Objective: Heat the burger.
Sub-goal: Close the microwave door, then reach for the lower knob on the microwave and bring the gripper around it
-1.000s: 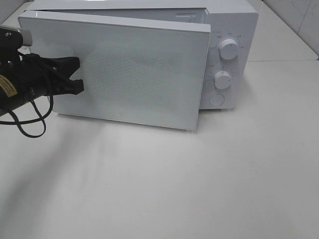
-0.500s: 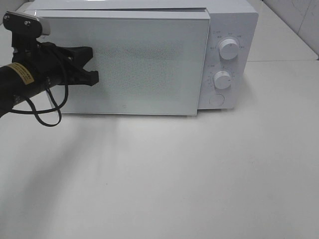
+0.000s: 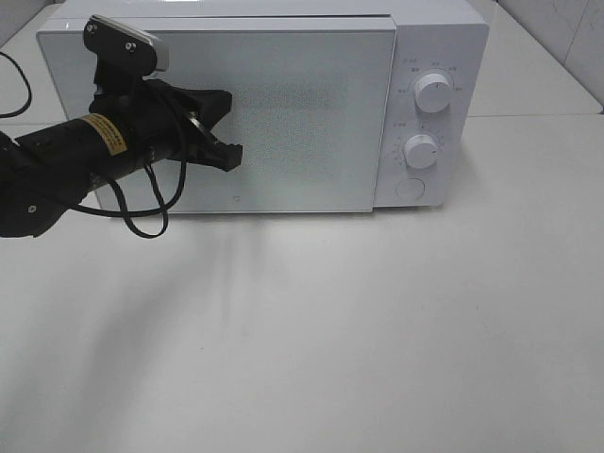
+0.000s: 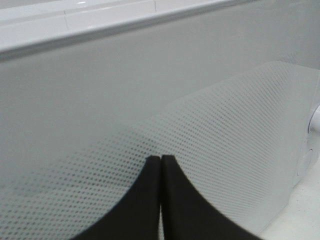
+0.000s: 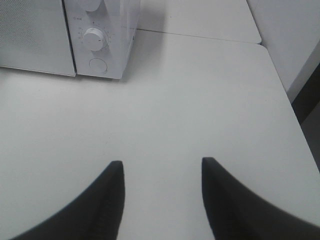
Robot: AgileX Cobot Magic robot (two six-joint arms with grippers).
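My left fingers (image 4: 142, 200), pressed together, push their tips against the microwave door (image 3: 311, 113) to seat it; it looks not quite flush yet. The burger shows nowhere. I judge it sits inside, hidden behind the dotted, frosted panel. Past the 2 dials (image 3: 433, 92), my right fingers (image 5: 107, 200) hang apart over the desk (image 3: 377, 330), holding nothing.

This looks like a robot lab bench staged as a kitchen. A white microwave (image 3: 321, 179) stands on a plain white table (image 3: 377, 330). A black robot arm (image 3: 66, 160) with a loose cable (image 3: 142, 226) is in front of it, and a white tiled wall (image 3: 576, 38) is behind.
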